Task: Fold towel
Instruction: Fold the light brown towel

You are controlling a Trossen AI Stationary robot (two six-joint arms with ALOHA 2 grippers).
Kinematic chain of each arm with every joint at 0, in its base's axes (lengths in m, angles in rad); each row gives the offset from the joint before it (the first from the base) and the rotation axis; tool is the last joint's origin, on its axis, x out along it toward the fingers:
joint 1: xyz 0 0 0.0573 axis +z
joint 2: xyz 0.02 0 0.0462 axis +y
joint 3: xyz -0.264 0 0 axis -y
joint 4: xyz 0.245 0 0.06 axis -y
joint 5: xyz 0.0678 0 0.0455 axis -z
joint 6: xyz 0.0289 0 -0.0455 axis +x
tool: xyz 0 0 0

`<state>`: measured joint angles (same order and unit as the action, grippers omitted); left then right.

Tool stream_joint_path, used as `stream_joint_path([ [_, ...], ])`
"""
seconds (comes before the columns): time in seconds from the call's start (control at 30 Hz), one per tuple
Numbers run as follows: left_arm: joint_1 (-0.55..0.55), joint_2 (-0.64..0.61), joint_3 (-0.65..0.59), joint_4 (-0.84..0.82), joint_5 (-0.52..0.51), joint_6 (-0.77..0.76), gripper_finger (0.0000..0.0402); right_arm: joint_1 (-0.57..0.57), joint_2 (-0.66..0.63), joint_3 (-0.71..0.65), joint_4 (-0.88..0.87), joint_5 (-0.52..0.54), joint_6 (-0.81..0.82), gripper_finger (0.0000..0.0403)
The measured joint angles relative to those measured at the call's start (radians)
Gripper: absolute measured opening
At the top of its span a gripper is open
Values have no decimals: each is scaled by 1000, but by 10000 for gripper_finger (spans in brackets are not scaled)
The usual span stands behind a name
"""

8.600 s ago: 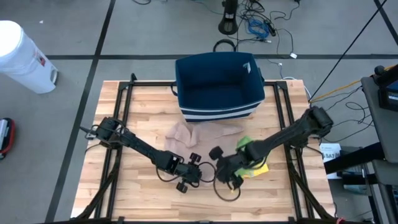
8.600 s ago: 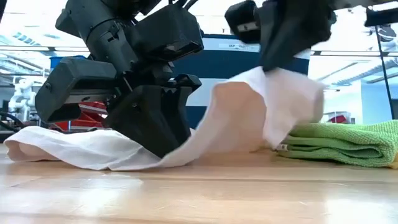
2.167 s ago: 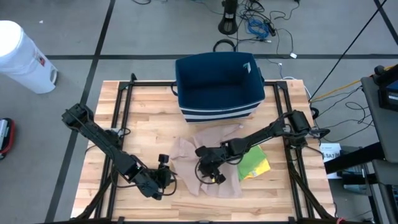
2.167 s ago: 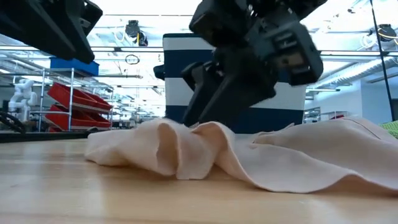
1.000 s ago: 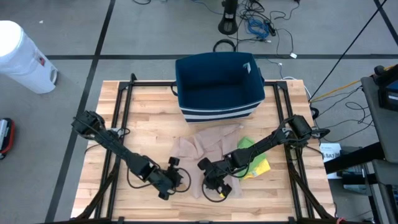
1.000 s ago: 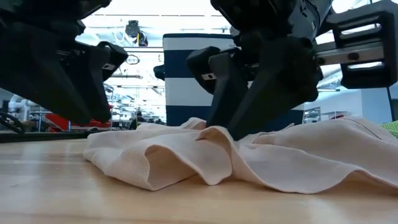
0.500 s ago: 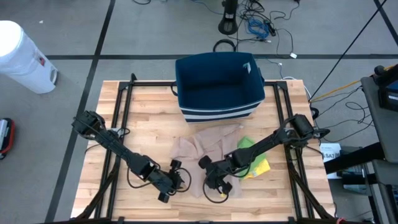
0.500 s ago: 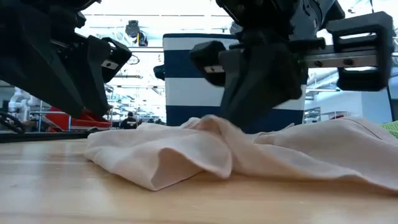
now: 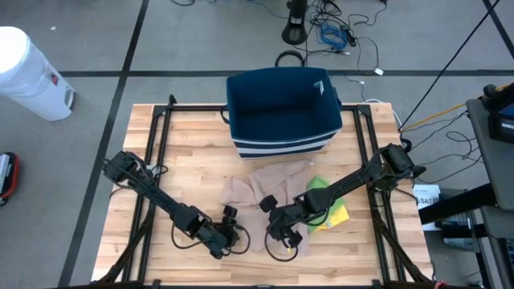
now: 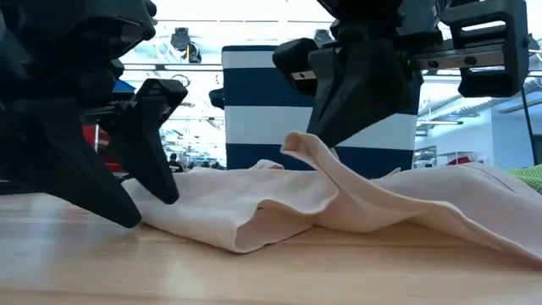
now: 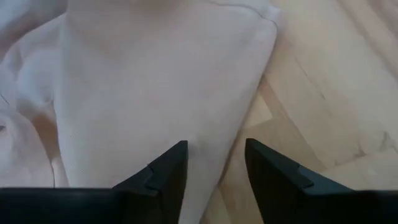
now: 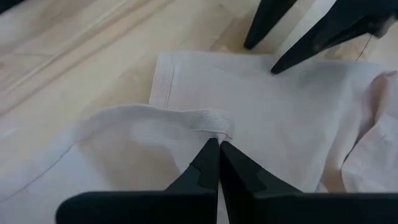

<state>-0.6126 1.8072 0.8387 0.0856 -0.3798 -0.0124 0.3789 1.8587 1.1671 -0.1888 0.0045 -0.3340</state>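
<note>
Starting at frame left, high view:
Bin: a white bin (image 9: 28, 72) stands on the floor, upper left, off the table.
Table: the wood table (image 9: 185, 160) fills the middle of the frame, with black frame rails along its left and right sides.
Left arm: it runs from the table's left side down to the lower centre.
Left gripper: the left gripper (image 9: 234, 236) sits low, at the towel's left edge; in the low view (image 10: 140, 199) it is at frame left with both fingertips down by the cloth.
Left jaws: open, holding nothing; the left wrist view shows the two fingers (image 11: 165, 171) apart, one over the towel's edge, the other over bare wood.
Towel: the beige towel (image 9: 257, 193) lies crumpled at the table's centre, just below the box; in the low view (image 10: 339, 203) it spreads from centre to right with one fold lifted.
Box: a navy box (image 9: 281, 108) with white stripes stands at the upper centre of the table, open side up.
Right gripper: the right gripper (image 9: 279, 229) is lower centre, over the towel's lower part; in the low view (image 10: 318, 140) it hangs at upper centre.
Right jaws: closed, pinching a hemmed towel edge (image 12: 208, 121) and holding it raised off the wood.
Green cloth: a folded green cloth (image 9: 331, 210) lies right of the towel, partly under the right arm.
Right arm: it reaches in from the table's right edge.
</note>
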Motion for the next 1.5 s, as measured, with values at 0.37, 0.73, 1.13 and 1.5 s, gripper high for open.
stream_joint_path([
  [0.37, 73, 0, 0, -4, -5, 18, 173, -8, -35, 0, -20, 44, -3, 0],
  [0.73, 73, 0, 0, 5, 9, 127, 30, -9, -84, 0, -106, 76, 26, 0],
  [1.13, 11, -231, 0, -69, -85, 226, 2, -13, -84, 0, -189, 74, 64, 0],
  [1.5, 80, -405, 1, -156, 110, 177, 1, -31, -83, 0, -196, 53, 82, 0],
])
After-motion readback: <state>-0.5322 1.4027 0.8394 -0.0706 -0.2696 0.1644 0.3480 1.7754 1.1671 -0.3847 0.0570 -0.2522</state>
